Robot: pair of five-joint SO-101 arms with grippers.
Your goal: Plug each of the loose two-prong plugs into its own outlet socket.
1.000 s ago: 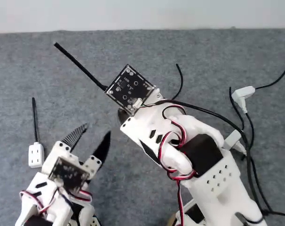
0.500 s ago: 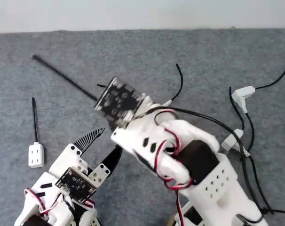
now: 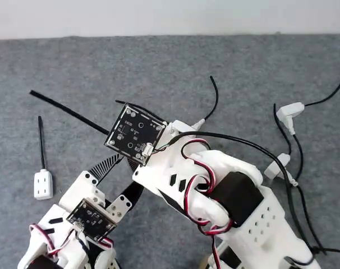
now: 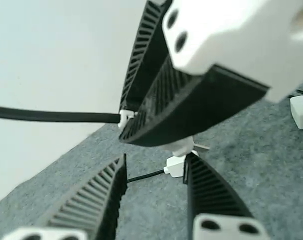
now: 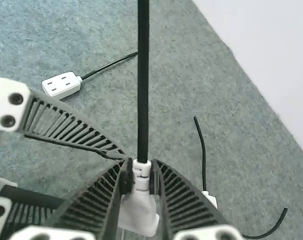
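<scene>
High view: grey carpet (image 3: pixel 243 67) meets pale wall (image 3: pixel 159 17); right pincer (image 5: pixel 140 172) clamps plug (image 5: pixel 138 202), left pincer (image 4: pixel 155 167) spread.

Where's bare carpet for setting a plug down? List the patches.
Bare: the carpet strip between wall and black cord; also between that cord and the outlet. Crowded: around the plugs and cables, and mid-table, where left arm and right arm meet.

We find the grey carpet (image 3: pixel 260 73) brightly and evenly lit from above; shadows on it beside the white arm (image 3: pixel 271 235) are soft and faint; beyond the carpet the pale wall (image 4: pixel 46 60) glows almost white; above the carpet the ribbed fingers of the left gripper (image 4: pixel 155 167) look dark.
</scene>
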